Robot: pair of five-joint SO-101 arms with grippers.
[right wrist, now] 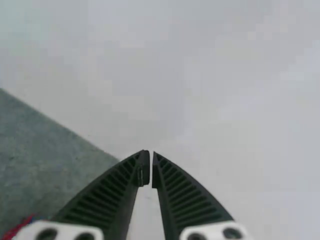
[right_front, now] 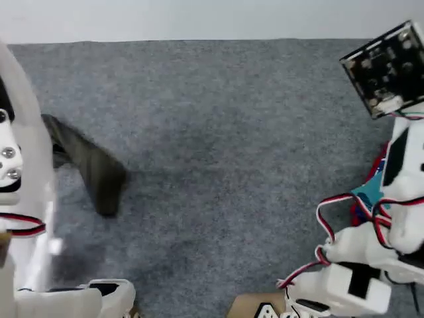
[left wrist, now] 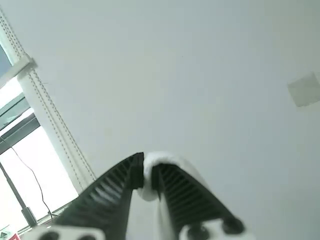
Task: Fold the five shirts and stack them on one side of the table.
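A strip of white fabric [left wrist: 170, 162] is pinched between the tips of the left gripper [left wrist: 146, 170], whose two dark ribbed jaws are closed on it and point up toward a pale wall [left wrist: 210, 75] beside a bright window [left wrist: 20, 170]. In the high view the same fabric [right_front: 33, 119] shows as a pale, half see-through sheet running down the left edge of the scene, raised above the grey table [right_front: 225, 146] in front of the left arm [right_front: 8, 162]. Just beside it, on the left part of the table, is a dark olive-brown piece of cloth [right_front: 93, 169], bent into an angled band; whether it lies flat or hangs cannot be told. Across the table, well apart from both, a bunch of red and blue cloth [right_front: 368, 195] sits at the right edge, partly covered by the white right arm [right_front: 361, 271] and its red and black wires. The right gripper [right wrist: 147, 170] is raised over the table's grey surface [right wrist: 40, 145], its jaws drawn almost together with a thin slit between the tips and nothing held in them; a sliver of red [right wrist: 15, 229] shows at the frame's corner. A circuit board [right_front: 387, 66] is mounted high on the right arm, and a piece of brown cardboard [right_front: 248, 306] sits at the table's near edge.
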